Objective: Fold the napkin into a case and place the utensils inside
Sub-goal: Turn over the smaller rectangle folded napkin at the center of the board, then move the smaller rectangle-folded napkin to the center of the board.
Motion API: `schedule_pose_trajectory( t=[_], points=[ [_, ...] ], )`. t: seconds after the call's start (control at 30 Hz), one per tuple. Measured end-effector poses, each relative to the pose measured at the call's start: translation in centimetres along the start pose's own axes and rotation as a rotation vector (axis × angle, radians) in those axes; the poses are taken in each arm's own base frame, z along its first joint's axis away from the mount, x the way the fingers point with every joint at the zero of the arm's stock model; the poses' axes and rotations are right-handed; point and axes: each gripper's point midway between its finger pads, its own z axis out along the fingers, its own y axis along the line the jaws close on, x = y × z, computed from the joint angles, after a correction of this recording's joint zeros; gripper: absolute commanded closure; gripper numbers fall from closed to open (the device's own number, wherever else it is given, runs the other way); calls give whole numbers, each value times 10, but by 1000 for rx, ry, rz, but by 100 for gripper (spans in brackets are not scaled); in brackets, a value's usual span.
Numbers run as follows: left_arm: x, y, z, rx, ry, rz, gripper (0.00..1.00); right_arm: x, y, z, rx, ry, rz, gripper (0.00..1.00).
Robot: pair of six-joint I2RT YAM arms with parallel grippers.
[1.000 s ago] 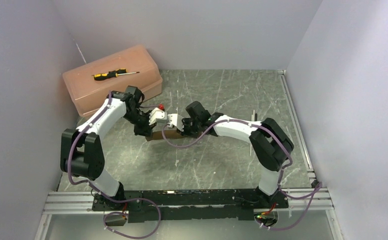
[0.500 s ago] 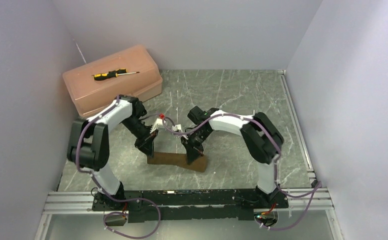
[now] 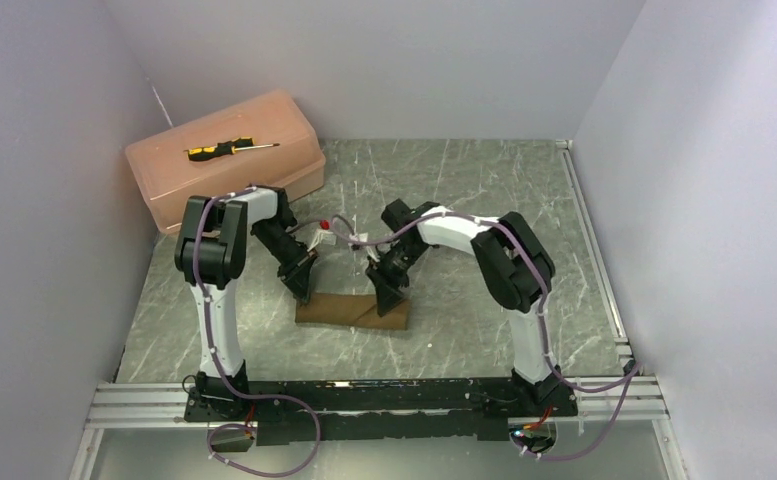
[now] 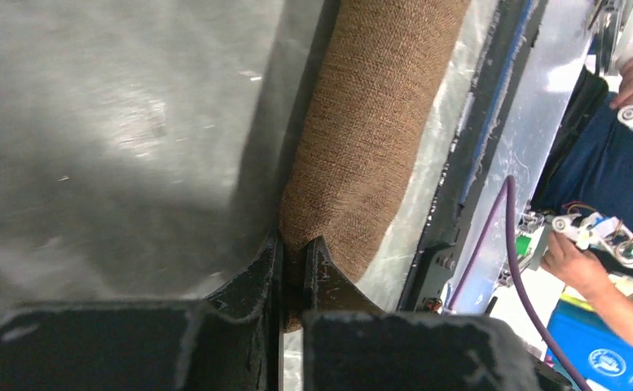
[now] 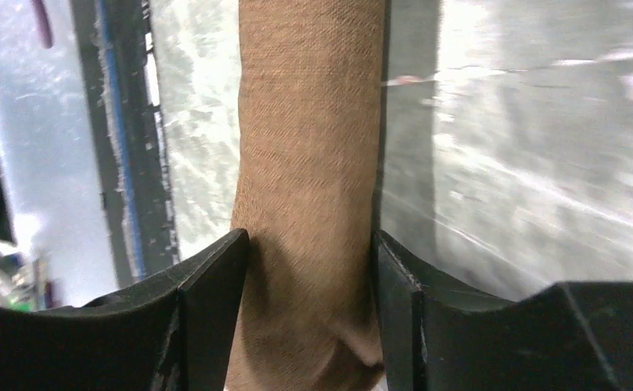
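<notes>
Laying the napkin [image 3: 352, 311] flat as a narrow oblong near the table's [image 3: 464, 190] front edge, we have both arms down at its ends. L gripper [image 4: 295, 273] is pinched tight on a bit of cloth at the left end; wrist view shows the jaws nearly together w/ fabric between. R gripper [image 5: 309, 269] has jaws apart, straddling the right end, cloth lying between the fingers [image 5: 215, 277] but not clamped, so that end looks let go or about to be. To do this step well, we judge: keep the fold edges lined up, let the cloth settle on the table before lifting away, and pull each gripper straight up so no corner drags open. Release L only once the fold lies flat; a sideways tug could unroll it. No utensils visible in any view, so we can't tell where they are. Pink box [image 3: 226, 160] w/ screwdriver [image 3: 230, 148] on top sits at far left, well apart from the napkin.
</notes>
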Motion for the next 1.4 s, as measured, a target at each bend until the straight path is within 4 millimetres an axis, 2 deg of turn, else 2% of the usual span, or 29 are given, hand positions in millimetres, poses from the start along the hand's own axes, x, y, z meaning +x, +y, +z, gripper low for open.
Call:
schedule_pose_trajectory(
  t=[0.1,0.23,0.3,0.33,0.43,0.5,0.63,0.7,0.77,0.83,0.97,1.07,1.17,1.3,1.4],
  points=[
    [-1,18,-3,-13,-13,-73,97,-12,-18,-22,105,-60,-37,39],
    [-1,20,-4,-24,-15,-151,97,-23,-33,-48,238,-124,-58,40],
    [-1,21,-4,-33,-13,-184,97,-23,-36,-57,314,-142,-58,46],
    [-1,21,-5,-37,-12,-198,97,-22,-37,-61,348,-150,-54,54],
    [-1,21,-4,-50,-18,-249,97,-16,-35,-75,450,-190,-28,100],
    [0,20,-3,-64,-29,-279,97,-14,-29,-86,515,-242,-14,100],
    [1,20,-3,-100,-52,-324,97,-21,5,-100,550,-416,-52,100],
    [1,20,-3,-118,-59,-345,97,-24,26,-95,502,-504,-93,100],
    [1,21,-3,-133,-63,-370,97,-21,39,-81,431,-543,-101,100],
    [1,21,-4,-146,-65,-395,97,-15,39,-62,357,-544,-68,100],
    [-1,21,-3,-167,-80,-449,97,-5,11,-37,253,-541,71,100],
    [-5,21,-1,-181,-90,-486,97,2,-15,-37,219,-572,176,100],
    [-15,21,3,-179,-113,-510,97,3,-41,-52,236,-613,241,100],
    [-28,26,3,-183,-156,-529,97,-5,-69,-78,335,-641,253,100],
    [-44,33,0,-180,-201,-539,97,-15,-80,-95,433,-655,217,100]
  ],
)
